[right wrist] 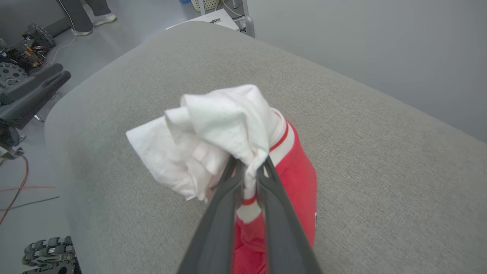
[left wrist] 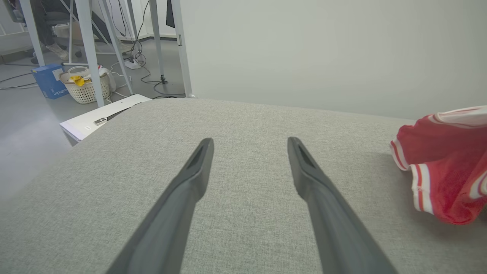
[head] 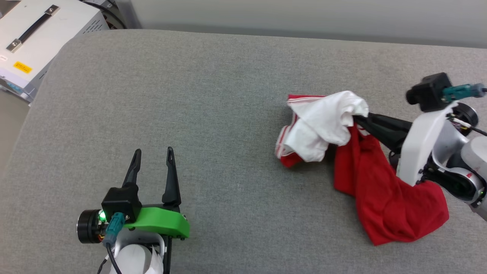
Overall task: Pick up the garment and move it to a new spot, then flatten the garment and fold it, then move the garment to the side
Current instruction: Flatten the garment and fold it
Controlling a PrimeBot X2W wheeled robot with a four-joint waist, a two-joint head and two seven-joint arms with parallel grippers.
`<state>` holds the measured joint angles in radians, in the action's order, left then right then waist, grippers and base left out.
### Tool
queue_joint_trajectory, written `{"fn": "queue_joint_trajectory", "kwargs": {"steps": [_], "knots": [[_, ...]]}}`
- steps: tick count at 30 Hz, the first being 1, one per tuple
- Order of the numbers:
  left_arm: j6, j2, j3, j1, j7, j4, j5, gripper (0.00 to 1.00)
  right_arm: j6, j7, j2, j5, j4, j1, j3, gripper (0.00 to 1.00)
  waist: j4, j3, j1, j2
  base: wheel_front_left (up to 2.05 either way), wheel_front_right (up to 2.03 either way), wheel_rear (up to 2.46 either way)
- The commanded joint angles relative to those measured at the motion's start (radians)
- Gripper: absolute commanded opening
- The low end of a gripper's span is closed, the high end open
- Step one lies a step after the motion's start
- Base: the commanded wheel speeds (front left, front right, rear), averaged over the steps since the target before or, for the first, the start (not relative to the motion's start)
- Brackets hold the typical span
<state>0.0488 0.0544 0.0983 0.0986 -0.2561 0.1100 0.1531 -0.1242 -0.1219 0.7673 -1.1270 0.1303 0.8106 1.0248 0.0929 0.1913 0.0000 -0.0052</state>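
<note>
The garment [head: 380, 182], red with white sleeves and striped trim, lies bunched on the right part of the grey padded table [head: 213, 114]. My right gripper [head: 357, 121] is shut on a white fold near a sleeve, and the pinched cloth bulges over the fingertips. In the right wrist view the garment [right wrist: 213, 137] puffs up around my right gripper [right wrist: 249, 167], red cloth hanging below. My left gripper [head: 153, 152] stands open over bare table at the lower left. The left wrist view has the left gripper [left wrist: 249, 142] open, with the garment [left wrist: 445, 167] off to its right.
A white case with a black handle [head: 34, 45] stands beyond the table's far left corner. On the floor past it are a pale basket [left wrist: 81, 85], a blue box [left wrist: 49, 80] and metal frame legs. Wheeled robot parts [right wrist: 23, 57] show on the floor.
</note>
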Motion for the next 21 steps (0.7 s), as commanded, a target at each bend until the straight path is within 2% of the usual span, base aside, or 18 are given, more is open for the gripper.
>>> {"fn": "queue_joint_trajectory", "kwargs": {"steps": [1,6,12,16,21], "knots": [[-0.004,-0.004,0.0,-0.007,-0.006,-0.003,-0.007,1.0,-0.007,0.032,0.007,-0.023,0.025,-0.037,-0.025,0.0,-0.012,0.005,0.0,0.0052,0.0,0.0,0.0],[-0.003,-0.004,0.003,-0.005,-0.006,-0.001,-0.007,1.0,-0.007,0.137,0.018,-0.12,0.151,-0.137,-0.127,0.0,-0.023,0.011,0.0,0.0052,0.0,0.0,0.0],[-0.003,-0.004,0.016,-0.001,-0.006,0.004,-0.006,1.0,-0.007,0.246,-0.001,-0.312,0.358,-0.257,-0.271,0.0,-0.028,0.018,0.0,0.0052,0.0,0.0,0.0],[-0.004,-0.004,0.023,0.005,-0.006,0.006,-0.005,1.0,-0.007,0.29,-0.015,-0.404,0.502,-0.307,-0.338,0.0,-0.023,0.023,0.0,0.0052,0.0,0.0,0.0],[-0.005,-0.004,0.025,0.006,-0.006,0.009,-0.008,1.0,-0.007,0.272,-0.047,-0.448,0.709,-0.342,-0.35,0.0,-0.021,0.024,0.0,0.0052,0.0,0.0,0.0]]}}
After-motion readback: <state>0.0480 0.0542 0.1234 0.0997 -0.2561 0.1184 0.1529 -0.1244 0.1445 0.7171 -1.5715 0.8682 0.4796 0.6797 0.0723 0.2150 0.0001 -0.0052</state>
